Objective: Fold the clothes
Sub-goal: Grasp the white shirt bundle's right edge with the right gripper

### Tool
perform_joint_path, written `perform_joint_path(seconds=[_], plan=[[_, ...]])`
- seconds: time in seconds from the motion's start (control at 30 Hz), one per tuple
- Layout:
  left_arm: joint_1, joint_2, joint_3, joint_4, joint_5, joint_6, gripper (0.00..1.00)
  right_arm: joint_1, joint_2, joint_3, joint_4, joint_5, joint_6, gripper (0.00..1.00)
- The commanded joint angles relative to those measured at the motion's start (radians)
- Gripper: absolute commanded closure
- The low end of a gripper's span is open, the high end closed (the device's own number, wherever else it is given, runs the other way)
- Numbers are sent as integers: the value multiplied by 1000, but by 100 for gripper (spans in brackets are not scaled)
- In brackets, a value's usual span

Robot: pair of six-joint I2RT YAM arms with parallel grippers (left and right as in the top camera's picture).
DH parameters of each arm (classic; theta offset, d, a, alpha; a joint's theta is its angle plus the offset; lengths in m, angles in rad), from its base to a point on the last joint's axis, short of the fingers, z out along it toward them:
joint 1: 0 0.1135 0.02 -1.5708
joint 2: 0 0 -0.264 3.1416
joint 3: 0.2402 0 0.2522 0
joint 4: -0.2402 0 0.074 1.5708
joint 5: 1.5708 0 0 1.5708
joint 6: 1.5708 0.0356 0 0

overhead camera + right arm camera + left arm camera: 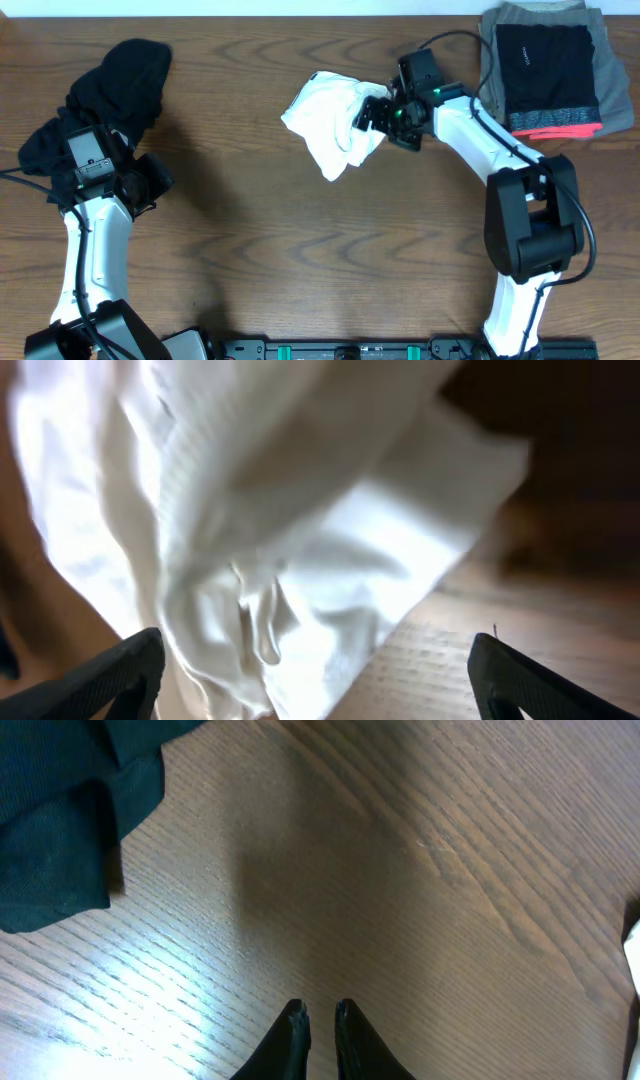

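Observation:
A crumpled white T-shirt [325, 125] lies bunched at the back middle of the wooden table. My right gripper [372, 115] is at its right edge, jaws open wide. In the right wrist view the white T-shirt [280, 540] fills the left and centre, and its folds hang between the spread fingertips of the right gripper [315, 643] without being pinched. A black garment [110, 90] sits heaped at the back left. My left gripper [155, 185] hovers just in front of it, shut and empty. In the left wrist view the left gripper [318, 1010] points over bare wood, with the black garment [60, 830] at the upper left.
A folded stack [548, 70] lies at the back right corner: grey cloth with a black piece with a red band on top. The bare wooden table [300, 250] stretches between the two arms. The arm bases stand along the front edge.

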Motion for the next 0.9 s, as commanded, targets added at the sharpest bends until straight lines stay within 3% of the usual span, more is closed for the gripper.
perform_joint_path(seconds=[0.0, 0.5, 0.87], plan=[[-2, 7, 16, -2, 2, 2, 87, 40, -11, -7, 35, 100, 22, 5], [-2, 7, 16, -6, 2, 2, 87, 130, 70, -11, 84, 320, 67, 4], [-2, 7, 12, -13, 2, 2, 87, 84, 74, -11, -31, 325, 85, 1]])
